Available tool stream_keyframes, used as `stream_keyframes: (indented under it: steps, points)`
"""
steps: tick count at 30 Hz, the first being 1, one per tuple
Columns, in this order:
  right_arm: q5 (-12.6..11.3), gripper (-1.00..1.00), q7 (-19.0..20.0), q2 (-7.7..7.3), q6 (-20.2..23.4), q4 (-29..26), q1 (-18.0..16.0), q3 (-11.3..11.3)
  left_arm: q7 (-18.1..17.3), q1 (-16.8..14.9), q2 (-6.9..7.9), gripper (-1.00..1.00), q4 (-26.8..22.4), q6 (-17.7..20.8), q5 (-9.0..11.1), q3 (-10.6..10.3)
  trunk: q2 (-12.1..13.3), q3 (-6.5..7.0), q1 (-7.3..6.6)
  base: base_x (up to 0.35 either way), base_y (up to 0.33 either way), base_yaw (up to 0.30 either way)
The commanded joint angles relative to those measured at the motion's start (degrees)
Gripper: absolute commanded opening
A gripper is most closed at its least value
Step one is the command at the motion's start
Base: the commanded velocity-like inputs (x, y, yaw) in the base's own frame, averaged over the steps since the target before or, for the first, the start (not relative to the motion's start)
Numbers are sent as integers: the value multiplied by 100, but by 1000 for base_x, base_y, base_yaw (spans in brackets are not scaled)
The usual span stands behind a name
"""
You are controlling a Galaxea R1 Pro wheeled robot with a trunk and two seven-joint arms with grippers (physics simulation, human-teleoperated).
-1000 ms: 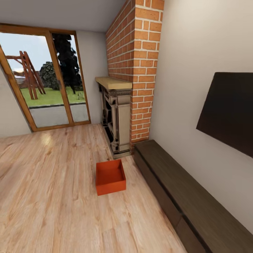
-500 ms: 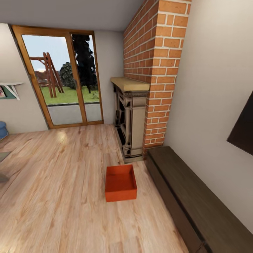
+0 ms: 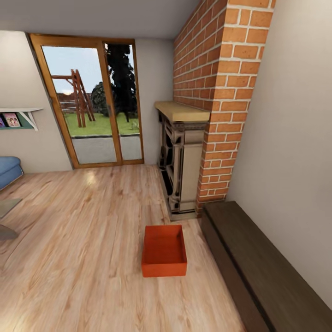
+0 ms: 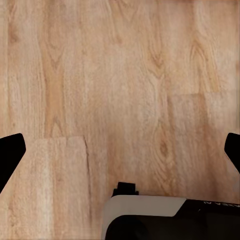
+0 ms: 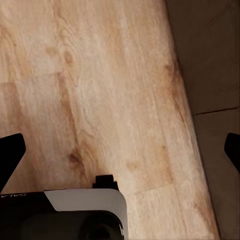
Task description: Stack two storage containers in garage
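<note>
One orange-red storage container sits on the living room's light wood plank floor. It is lidless and empty, and lies just in front of the ornate fireplace and beside the far end of the dark bench. In the left wrist view, my left gripper is open over bare planks, with dark fingertips wide apart. My right gripper is open too, above planks next to the bench's edge. Nothing is between either pair of fingers.
A red brick chimney rises over the fireplace on the right. Wood-framed glass doors stand at the back. A blue sofa corner and a wall shelf are at the left. Open plank floor spreads left of the container.
The camera has turned and come closer. The dark screen on the right wall has left the picture, and the sofa and shelf have come in at left. The container itself lies where it was.
</note>
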Motion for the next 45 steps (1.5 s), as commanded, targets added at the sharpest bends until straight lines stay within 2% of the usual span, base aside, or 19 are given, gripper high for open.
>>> stream_keyframes:
  steps: [1, 12, 31, 45]
  points:
    - [6, 100, -5, 1, -20, 6, -5, -13, 3, -4, -3, 100, 3, -19, 10, 16, -8, -10, 5, 326, -154, 2]
    - [16, 100, -5, 1, -20, 6, -5, -13, 3, -5, -3, 100, 3, -22, 10, 16, -8, -10, 5, 323, -149, 0]
    - [32, 100, -5, 1, -20, 6, -5, -13, -4, -4, 4, 100, 3, -28, 10, 23, -8, -10, 5, 315, -4, 51]
    - [59, 100, 6, 1, -20, 6, -5, -13, 1, -5, -12, 100, 2, -54, 19, 34, -8, -10, 5, 31, 0, 2]
